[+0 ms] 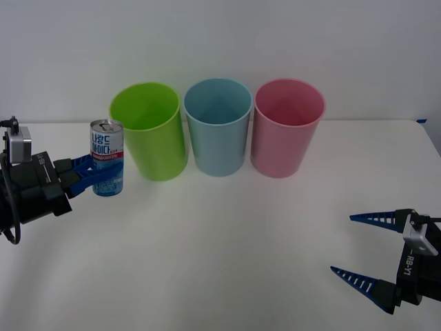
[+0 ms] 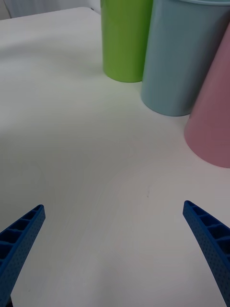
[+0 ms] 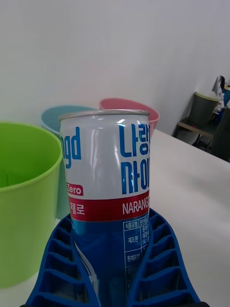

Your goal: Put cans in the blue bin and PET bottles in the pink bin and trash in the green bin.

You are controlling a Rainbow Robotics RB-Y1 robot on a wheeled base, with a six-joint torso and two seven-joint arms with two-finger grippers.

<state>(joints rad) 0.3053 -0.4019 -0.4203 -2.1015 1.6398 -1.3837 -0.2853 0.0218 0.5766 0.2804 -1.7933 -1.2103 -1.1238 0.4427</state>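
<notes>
Right claw (image 1: pixel 362 252) gapes; left claw (image 1: pixel 88 176) clamps can (image 1: pixel 107 157) upright beside green bin (image 1: pixel 149 129).

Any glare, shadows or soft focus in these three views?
Front view: even light, faint shadows under the green bin and blue bin. Left wrist view: bright highlights on the can, shut in the left gripper; the room behind is soft. Right wrist view: the open right gripper fingers look slightly soft.
</notes>
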